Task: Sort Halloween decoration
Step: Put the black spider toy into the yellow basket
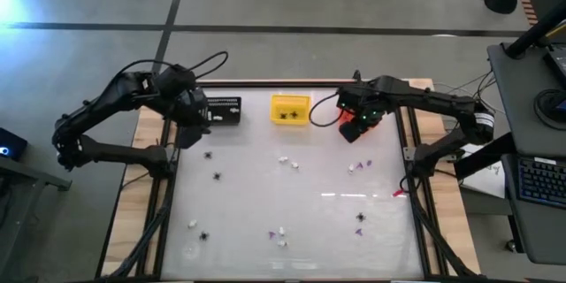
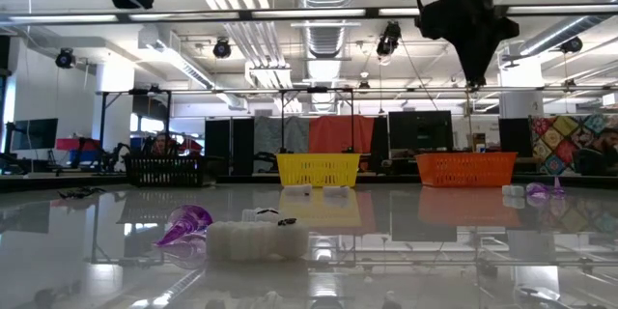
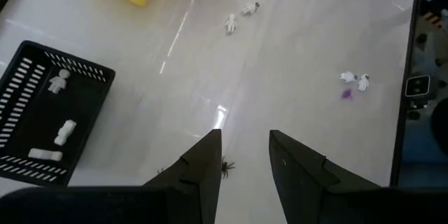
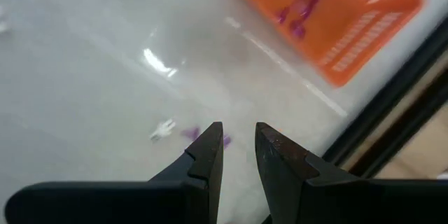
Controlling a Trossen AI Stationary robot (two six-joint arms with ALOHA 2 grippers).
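Small Halloween trinkets lie scattered on the white table: black spiders point(image 1: 217, 176), white bits point(image 1: 285, 161) and purple bits point(image 1: 367, 164). My left gripper point(image 3: 245, 134) hangs open above the table beside the black basket point(image 3: 49, 112), with a spider point(image 3: 225, 168) on the table below its fingers. My right gripper point(image 4: 238, 127) points down above the table next to the orange basket point(image 4: 329, 14), its fingers a little apart with nothing between them. A white bit point(image 4: 164, 129) and a purple bit point(image 4: 192, 133) lie below it.
Three baskets stand in a row at the table's far edge: black point(image 1: 225, 110) with white bits, yellow point(image 1: 290, 109) with spiders, orange point(image 2: 465, 167) with purple bits. A dark frame rail point(image 1: 411, 168) runs along the table's right side. Free tabletop lies in the middle.
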